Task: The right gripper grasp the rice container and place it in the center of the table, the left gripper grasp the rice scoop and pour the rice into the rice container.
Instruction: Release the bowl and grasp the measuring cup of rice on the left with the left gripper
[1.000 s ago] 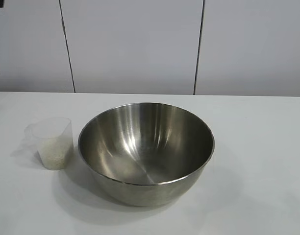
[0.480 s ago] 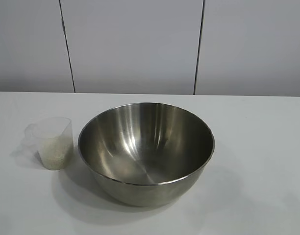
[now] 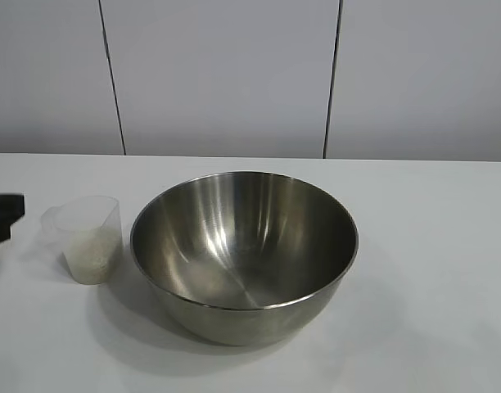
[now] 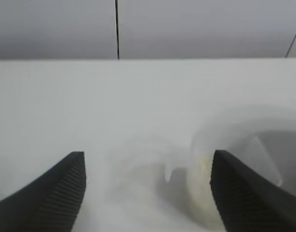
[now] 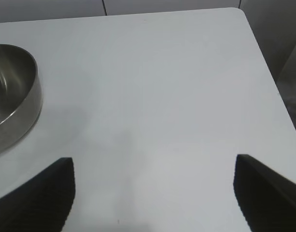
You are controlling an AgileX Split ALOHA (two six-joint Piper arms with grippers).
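Observation:
The rice container (image 3: 244, 254), a large shiny steel bowl, stands in the middle of the white table (image 3: 435, 246). The rice scoop (image 3: 88, 237), a small clear cup, stands just left of it with rice (image 3: 93, 255) in its lower part. My left gripper (image 3: 3, 217) shows at the left edge, a short way left of the scoop. In the left wrist view it (image 4: 148, 154) is open, with the blurred scoop (image 4: 206, 145) close ahead toward one finger. My right gripper (image 5: 154, 158) is open and empty over bare table. The bowl (image 5: 12, 96) lies off to its side.
A white panelled wall (image 3: 226, 74) runs behind the table. The table's corner and side edge (image 5: 257, 48) show in the right wrist view. Bare tabletop lies to the right of the bowl and in front of it.
My left gripper has come into the exterior view at the left edge, toward the scoop. The bowl and the scoop have not moved.

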